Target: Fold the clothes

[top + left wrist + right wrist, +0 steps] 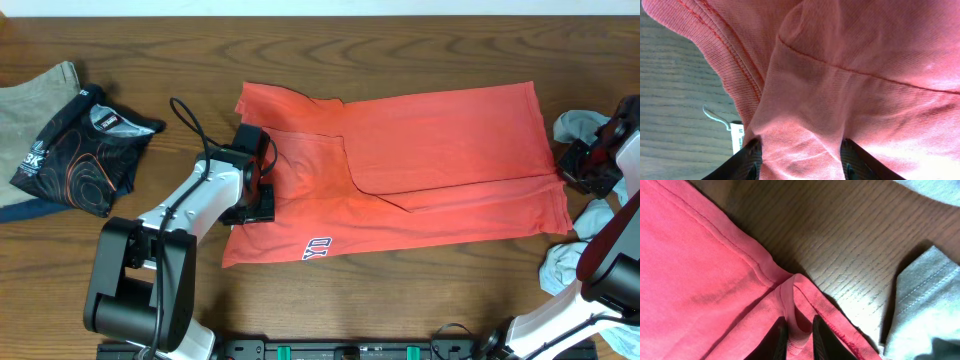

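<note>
The clothes are a coral-red tee [430, 170] lying flat across the middle of the table, its upper part folded down over the body and white-edged navy block lettering [317, 246] showing at the near edge. My left gripper [268, 180] is at the tee's left end, half open around a raised bunch of the red cloth [800, 125] that fills the span between its fingers [752, 160]. My right gripper [568, 170] is at the tee's right edge. Its fingers [777, 337] stand narrowly apart with a fold of the hem [795, 305] loose between them.
Light grey-blue tees lie crumpled at the far right [580, 125] and near right [570, 265], one close beside my right gripper [925, 310]. A dark printed garment [85, 150] lies over a beige one [35, 100] at the far left. A white size label [737, 137] pokes out.
</note>
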### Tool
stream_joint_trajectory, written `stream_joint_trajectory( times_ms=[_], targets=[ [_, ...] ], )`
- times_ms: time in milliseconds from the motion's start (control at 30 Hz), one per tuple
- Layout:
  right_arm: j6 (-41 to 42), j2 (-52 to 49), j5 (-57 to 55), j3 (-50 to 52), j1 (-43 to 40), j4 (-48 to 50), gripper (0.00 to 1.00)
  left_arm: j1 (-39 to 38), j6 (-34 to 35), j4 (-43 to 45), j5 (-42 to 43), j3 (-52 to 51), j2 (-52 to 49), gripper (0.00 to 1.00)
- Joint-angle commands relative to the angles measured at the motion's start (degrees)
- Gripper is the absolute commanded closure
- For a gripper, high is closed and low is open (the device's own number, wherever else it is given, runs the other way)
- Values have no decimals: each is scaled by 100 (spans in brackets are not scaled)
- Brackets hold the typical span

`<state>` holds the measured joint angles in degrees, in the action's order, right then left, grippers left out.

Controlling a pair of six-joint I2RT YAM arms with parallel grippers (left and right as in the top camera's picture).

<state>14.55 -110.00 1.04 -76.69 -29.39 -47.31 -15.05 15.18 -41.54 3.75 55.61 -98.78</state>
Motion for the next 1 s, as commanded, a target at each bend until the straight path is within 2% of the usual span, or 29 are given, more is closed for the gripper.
stream_joint_trajectory(
  times_ms=[0,67,100,300,400,467,500,633,767,967],
  targets=[
    [-4,125,-81,-94,-44,-7,89,-2,11,-11,-4,-44,31,47],
    [-4,125,-79,-94,-44,-7,98,-2,11,-11,-4,-44,31,48],
    [-4,125,-81,-94,-44,-7,99,-2,11,-13,-4,-44,31,48],
    [140,125,70,-94,-59,149,99,-2,9,-11,-7,-44,31,47],
    [868,125,76,-94,-90,396,99,-2,11,-13,-4,-44,31,48],
    [1423,125,98,-94,-94,586,91,-2,11,-13,-4,-44,31,48],
    [1609,125,122,-94,-94,651,90,-2,11,-15,-4,-44,31,47],
    [1716,125,352,-94,-92,804,77,-2,11,-20,-4,-44,31,48],
    [1342,125,352,-94,-94,686,77,-2,11,-13,-7,-44,31,48],
    [846,125,258,-94,-101,17,74,-2,11,-13,-4,-44,31,47]
  ],
)
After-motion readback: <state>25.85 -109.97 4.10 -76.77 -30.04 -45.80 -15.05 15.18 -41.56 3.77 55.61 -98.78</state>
